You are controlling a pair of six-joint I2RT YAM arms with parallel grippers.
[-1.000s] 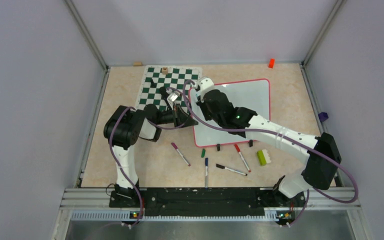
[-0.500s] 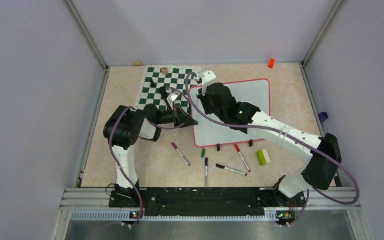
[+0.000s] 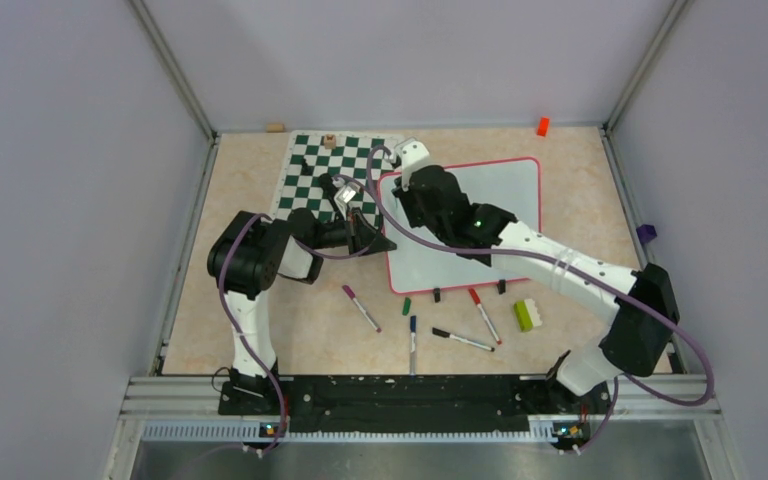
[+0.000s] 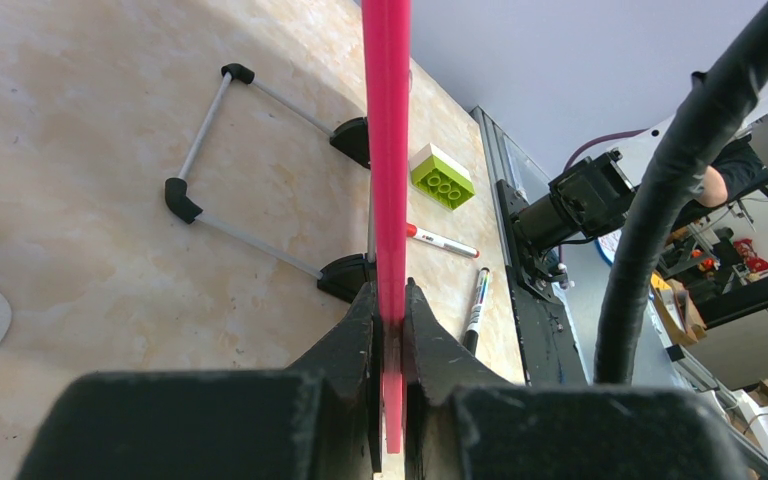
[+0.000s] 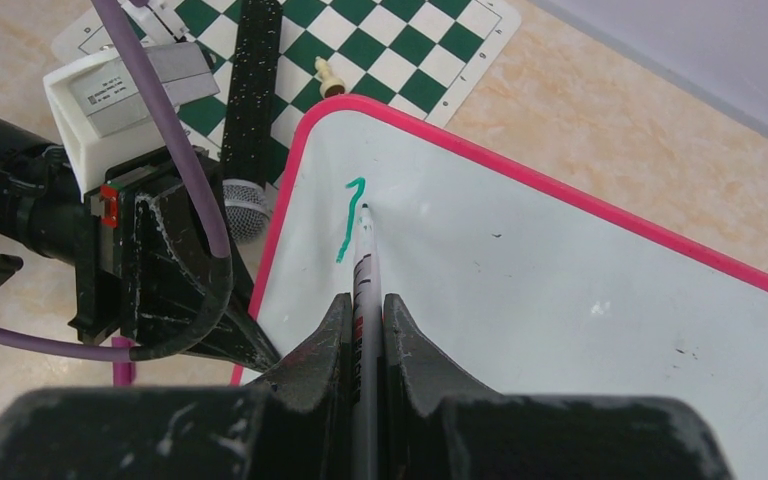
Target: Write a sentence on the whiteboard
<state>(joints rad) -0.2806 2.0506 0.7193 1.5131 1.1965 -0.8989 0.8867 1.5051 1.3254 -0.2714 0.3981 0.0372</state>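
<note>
The right gripper (image 5: 365, 305) is clamped on a slim white marker (image 5: 364, 262). The marker's long axis runs straight out from the jaws, and its tip rests on the glossy whiteboard (image 5: 560, 300) near the rounded far-left corner, just beside a short hooked teal-green stroke (image 5: 348, 215). The left gripper (image 4: 390, 300) is pinched edge-on onto the board's thin pink frame, on the side next to the checkered chess mat (image 3: 310, 170); the board sits mid-table, its two black feet (image 3: 436, 293) toward the arms.

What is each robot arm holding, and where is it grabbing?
The left fingers pinch the whiteboard by its pink frame edge. The right fingers grip a marker around its barrel, tip at the board.
</note>
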